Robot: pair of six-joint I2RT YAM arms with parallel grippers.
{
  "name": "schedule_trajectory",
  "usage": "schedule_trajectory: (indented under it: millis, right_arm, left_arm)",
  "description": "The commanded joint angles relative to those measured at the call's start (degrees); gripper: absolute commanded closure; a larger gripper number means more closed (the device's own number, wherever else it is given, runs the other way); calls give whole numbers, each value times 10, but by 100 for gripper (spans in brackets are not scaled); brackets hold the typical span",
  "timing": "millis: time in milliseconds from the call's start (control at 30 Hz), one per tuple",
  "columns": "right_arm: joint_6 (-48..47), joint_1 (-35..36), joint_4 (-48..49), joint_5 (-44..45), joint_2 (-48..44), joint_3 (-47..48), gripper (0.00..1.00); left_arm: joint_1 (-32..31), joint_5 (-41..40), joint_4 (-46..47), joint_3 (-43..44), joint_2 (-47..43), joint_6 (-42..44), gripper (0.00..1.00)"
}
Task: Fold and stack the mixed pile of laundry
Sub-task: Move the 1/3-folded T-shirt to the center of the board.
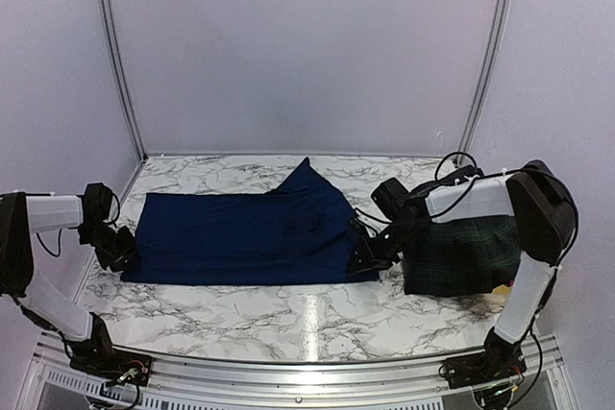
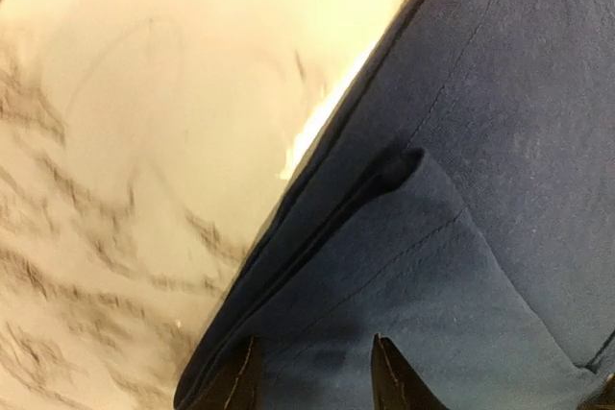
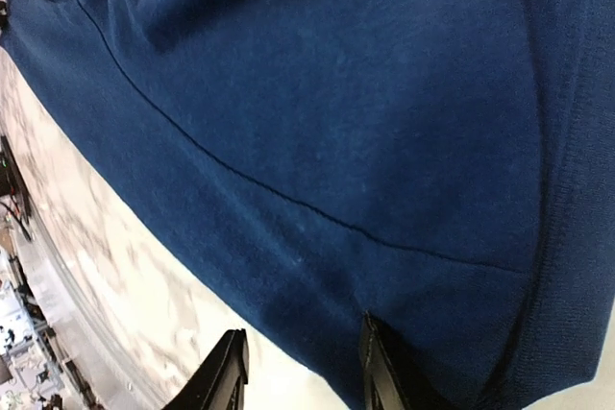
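Note:
A plain navy-blue cloth point(image 1: 240, 237) lies spread flat across the middle of the marble table. My left gripper point(image 1: 120, 249) is down at its left edge. In the left wrist view the fingertips point(image 2: 238, 381) stand partly apart with the layered navy hem point(image 2: 384, 266) lying flat between them. My right gripper point(image 1: 370, 254) is low at the cloth's right edge. There one fingertip point(image 3: 226, 376) is over bare table and the other rests on the navy cloth point(image 3: 336, 122), its edge running between them. A green-and-navy plaid garment point(image 1: 461, 256) lies heaped under the right arm.
A bit of yellow point(image 1: 504, 287) shows under the plaid heap at the right edge. White walls with metal rails point(image 1: 117, 55) close in the back and sides. A metal rail point(image 1: 307, 372) runs along the near edge.

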Motion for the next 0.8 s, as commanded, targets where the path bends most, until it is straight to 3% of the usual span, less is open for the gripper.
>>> schedule_trajectory:
  millis: [0, 133, 400, 567, 767]
  right_arm:
    - [-3, 25, -99, -2, -36, -3, 59]
    - [-14, 14, -115, 17, -34, 82, 57]
    - [-28, 2, -88, 51, 92, 211, 58]
    - [-24, 2, -68, 60, 120, 194, 59]
    - [-15, 17, -56, 58, 67, 76, 60]
  left_arm:
    - [-26, 37, -52, 10, -53, 5, 57]
    - [-61, 55, -44, 55, -52, 15, 51]
    - [-78, 70, 15, 91, 47, 17, 51]
    - [-79, 71, 42, 63, 87, -13, 52]
    - [-80, 56, 38, -23, 33, -62, 54]
